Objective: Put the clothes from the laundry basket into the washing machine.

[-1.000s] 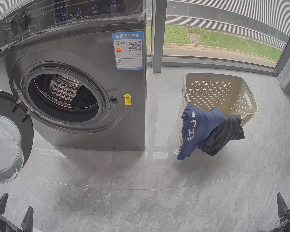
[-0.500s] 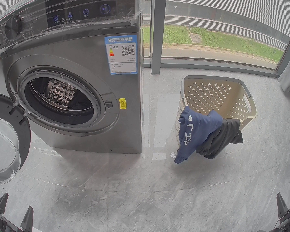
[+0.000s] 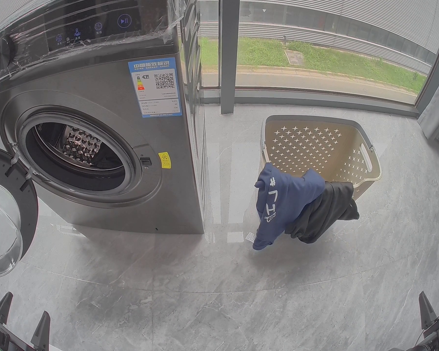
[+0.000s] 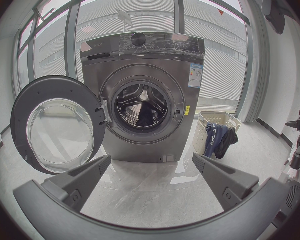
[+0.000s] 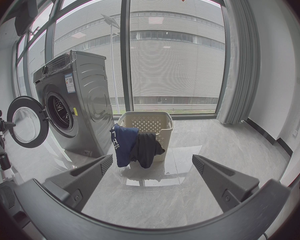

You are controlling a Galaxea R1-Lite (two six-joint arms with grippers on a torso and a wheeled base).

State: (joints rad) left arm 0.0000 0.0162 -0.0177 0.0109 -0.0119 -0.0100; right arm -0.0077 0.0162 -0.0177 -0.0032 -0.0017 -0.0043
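Right wrist view: the spread, empty right gripper [image 5: 150, 172] faces a navy blue cloth shirt [image 5: 122, 144] well ahead, probably soft and light, best pinched at its fold over the beige plastic basket [image 5: 166, 134].

The floor [image 3: 229, 293] is glossy grey tile with pale veins (a bright strip of window light is mirrored in it between the two things it carries). The washing machine [image 3: 175, 191] stands on the left, its round door [image 3: 5, 220] swung open above the tile. The laundry basket [image 3: 307, 145], cream and perforated, stands upright to the right, near the machine but apart from it.
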